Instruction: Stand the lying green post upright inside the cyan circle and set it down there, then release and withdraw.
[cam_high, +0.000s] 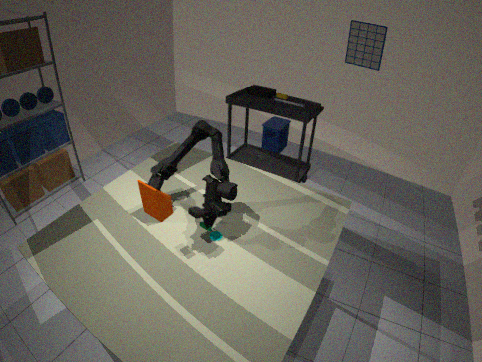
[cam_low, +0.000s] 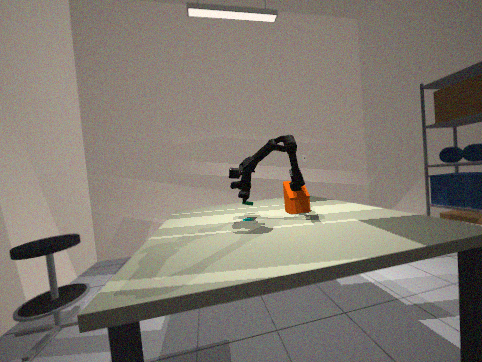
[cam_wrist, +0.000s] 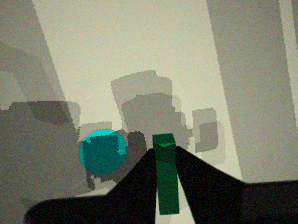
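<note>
My gripper points down and is shut on the green post. The green post is pinched near one end in the wrist view. It lies about level in the exterior view, clear above the table, not upright. The cyan circle is flat on the table below the gripper. It shows to the left of the fingers in the wrist view, partly in shadow. The fingers hide part of the post.
The orange block on the table is the arm's base. The arm's shadows fall around the circle. A black cart, a shelf rack and a stool stand away from the table.
</note>
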